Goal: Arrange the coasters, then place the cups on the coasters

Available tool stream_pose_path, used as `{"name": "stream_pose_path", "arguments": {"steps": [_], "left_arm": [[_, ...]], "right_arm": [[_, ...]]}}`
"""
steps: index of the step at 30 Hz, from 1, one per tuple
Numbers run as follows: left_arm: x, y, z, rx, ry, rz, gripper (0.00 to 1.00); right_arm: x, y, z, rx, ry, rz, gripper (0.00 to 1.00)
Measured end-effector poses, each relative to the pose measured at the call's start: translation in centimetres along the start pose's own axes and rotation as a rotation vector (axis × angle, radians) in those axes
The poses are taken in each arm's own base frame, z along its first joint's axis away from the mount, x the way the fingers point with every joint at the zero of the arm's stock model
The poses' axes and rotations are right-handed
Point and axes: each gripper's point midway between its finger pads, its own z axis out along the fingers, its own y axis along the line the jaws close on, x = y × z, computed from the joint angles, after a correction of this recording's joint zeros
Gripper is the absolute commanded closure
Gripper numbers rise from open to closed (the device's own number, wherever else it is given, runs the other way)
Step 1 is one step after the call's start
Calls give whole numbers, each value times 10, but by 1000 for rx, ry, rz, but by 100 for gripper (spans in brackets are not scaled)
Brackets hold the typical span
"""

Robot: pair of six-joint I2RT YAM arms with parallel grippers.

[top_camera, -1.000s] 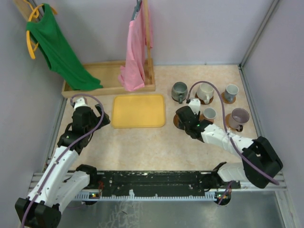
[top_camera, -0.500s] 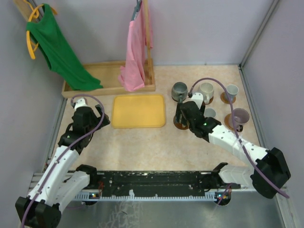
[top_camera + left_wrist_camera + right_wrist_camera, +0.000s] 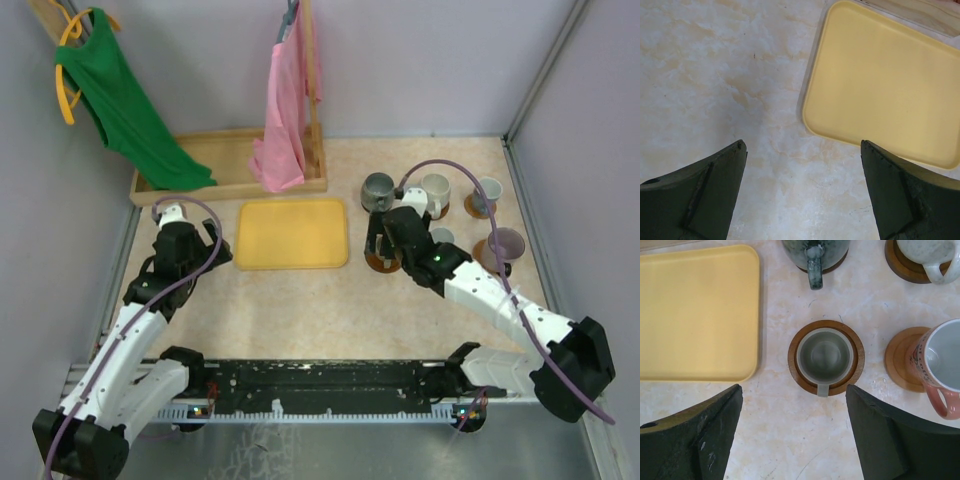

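**A:** While the left arm sits idle, what has changed on the right since a second ago?

**B:** The right gripper [image 3: 793, 387] has spread its jaws wide and holds nothing. They were narrower then. Its wrist has also drawn a little farther back, and the elbow has swung farther from the tray [image 3: 292, 233].

**A:** And the cup below it?

**B:** The grey cup [image 3: 825, 356] stands upright and centred on a dark coaster [image 3: 852, 371] just right of the tray, handle toward the near edge. It shows between the open fingers, and neither touches it.

**A:** The rest?

**B:** Unmoved. The dark cup [image 3: 815, 252] and cream cup [image 3: 927, 250] stand on coasters [image 3: 905, 267] beyond the grey one. The pink cup [image 3: 945, 357] sits off-centre on a tan coaster [image 3: 900, 360], on the grey cup's far side from the tray. The blue cup [image 3: 487, 190] and mauve cup [image 3: 503, 245] stand farthest from the tray, each on a coaster.

**A:** The left side?

**B:** As before. The left gripper [image 3: 803, 142] is wide open and empty, over bare table [image 3: 715, 75] by the tray's left edge.
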Motion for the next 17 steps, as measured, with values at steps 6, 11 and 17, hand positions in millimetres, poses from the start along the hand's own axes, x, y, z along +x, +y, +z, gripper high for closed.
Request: {"name": "stream_pose_path", "arguments": {"steps": [6, 11, 17], "left_arm": [[1, -2, 0, 14, 6, 10, 0], [2, -4, -1, 25, 10, 9, 0], [0, -5, -3, 34, 5, 7, 0]], "right_arm": [[-12, 3, -6, -3, -10, 1, 15], [-18, 2, -7, 11, -22, 2, 14], [-18, -2, -8, 30, -24, -2, 14]]}}
